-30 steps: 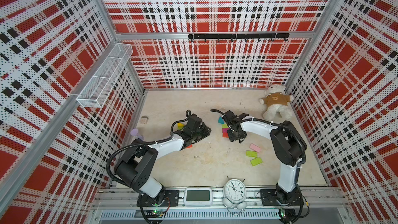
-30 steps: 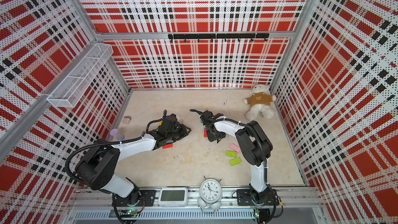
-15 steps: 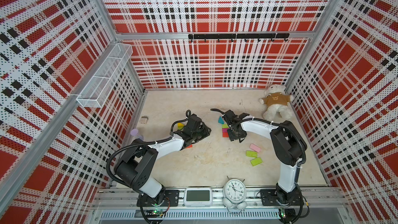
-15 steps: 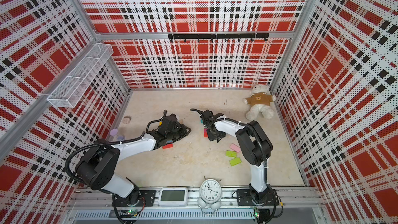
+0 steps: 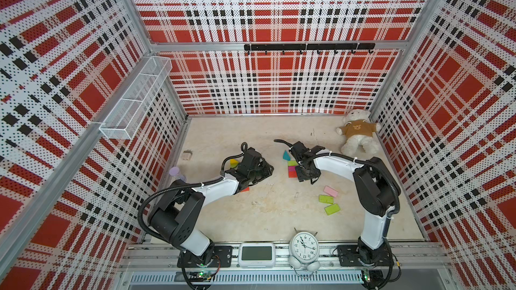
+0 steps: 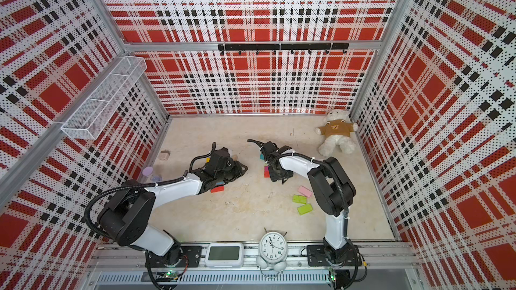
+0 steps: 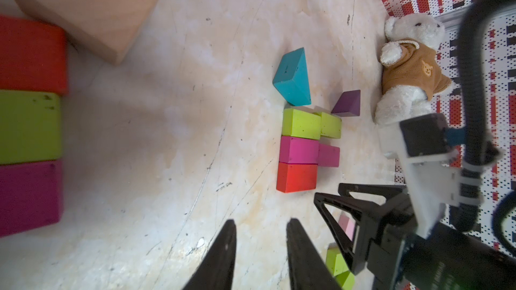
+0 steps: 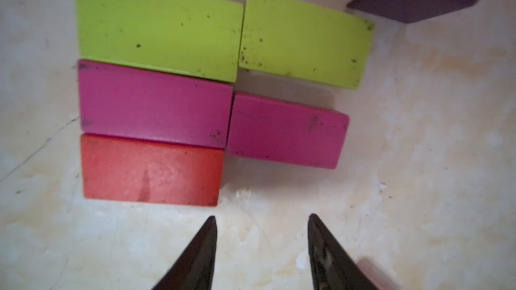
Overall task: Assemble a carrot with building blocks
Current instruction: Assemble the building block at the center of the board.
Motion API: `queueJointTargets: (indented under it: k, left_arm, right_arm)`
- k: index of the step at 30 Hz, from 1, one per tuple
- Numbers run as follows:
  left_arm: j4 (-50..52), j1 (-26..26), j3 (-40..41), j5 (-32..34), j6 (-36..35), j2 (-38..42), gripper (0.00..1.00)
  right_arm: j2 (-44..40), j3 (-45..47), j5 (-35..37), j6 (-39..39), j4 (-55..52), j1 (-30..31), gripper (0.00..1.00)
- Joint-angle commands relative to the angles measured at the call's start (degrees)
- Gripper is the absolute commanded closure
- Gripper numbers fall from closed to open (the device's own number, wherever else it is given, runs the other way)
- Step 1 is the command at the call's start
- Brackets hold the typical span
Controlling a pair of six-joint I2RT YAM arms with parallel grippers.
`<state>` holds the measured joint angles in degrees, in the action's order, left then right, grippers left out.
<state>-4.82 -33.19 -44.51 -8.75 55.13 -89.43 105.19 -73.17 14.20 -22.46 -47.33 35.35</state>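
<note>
Block cluster [image 5: 292, 169] mid-worktop, right of centre: red block [image 8: 150, 171], magenta pair [image 8: 153, 104], lime pair [image 8: 159, 26], all flat, long axes across worktop, rows stacked toward far edge. Teal triangle [image 7: 293, 76] at far end. Right gripper [image 8: 261, 218] just beside red block, jaws apart, empty. Left gripper [image 7: 261, 221] jaws narrowly apart, empty. Worktop [image 5: 265, 218] front centre bare.
</note>
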Motion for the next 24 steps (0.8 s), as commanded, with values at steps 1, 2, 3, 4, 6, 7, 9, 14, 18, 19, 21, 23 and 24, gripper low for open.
queueJointTargets:
  k: [1, 2, 3, 4, 6, 7, 9, 14, 18, 19, 21, 23, 24]
  left_arm:
    - [-1.51, -0.01, -1.27, 0.24, 0.59, 0.08, 0.65]
    - [-1.51, -0.02, -1.37, 0.11, 0.50, 0.17, 0.65]
    - [-1.55, 0.03, -1.61, 0.01, 0.41, 0.12, 0.65]
    - [-1.60, 0.10, -1.79, -0.19, 0.24, 0.01, 0.64]
    - [-1.76, 0.23, -2.24, -0.72, -0.11, -0.13, 0.64]
    - [-1.85, 0.35, -2.45, -0.98, -0.29, -0.31, 0.64]
    - [-2.18, 0.51, -2.77, -1.54, -0.52, -0.66, 0.63]
    - [-3.19, 0.90, -3.12, -3.19, -0.82, -1.62, 0.63]
    - [-4.26, 1.06, -2.67, -3.86, -0.64, -2.02, 0.63]
    - [-4.52, 1.04, -2.53, -3.99, -0.55, -2.07, 0.63]
    - [-4.84, 1.17, -2.19, -4.25, -0.51, -2.09, 0.63]
    - [-5.35, 1.32, -1.88, -4.54, -0.29, -2.07, 0.63]
    - [-5.44, 1.46, -1.69, -4.61, -0.25, -2.15, 0.63]
  right_arm:
    - [-7.90, 2.27, 0.18, -2.72, -3.57, -1.35, 0.38]
    - [-9.60, 3.40, -0.34, -4.40, -3.97, -2.05, 0.33]
    - [-11.35, 4.81, -1.05, -5.64, -4.26, -2.99, 0.28]
    - [-13.30, 6.65, -2.01, -7.09, -4.27, -4.25, 0.23]
    - [-16.83, 11.24, -3.32, -10.32, -3.14, -6.32, 0.18]
    - [-18.44, 13.55, -3.38, -12.11, -2.41, -7.27, 0.17]
    - [-20.50, 16.65, -4.82, -14.81, -1.34, -8.04, 0.15]
    - [-21.93, 21.46, -3.94, -20.65, -0.38, -9.05, 0.11]
    - [-22.79, 24.22, -3.99, -24.33, 1.34, -9.59, 0.10]
    - [-22.92, 24.83, -2.73, -25.42, 1.57, -9.81, 0.10]
    - [-23.42, 26.00, -2.68, -26.99, 2.60, -10.23, 0.09]
    - [-24.03, 27.39, -3.31, -28.31, 4.24, -10.98, 0.10]
    - [-24.15, 27.88, -3.38, -28.44, 5.10, -11.41, 0.11]
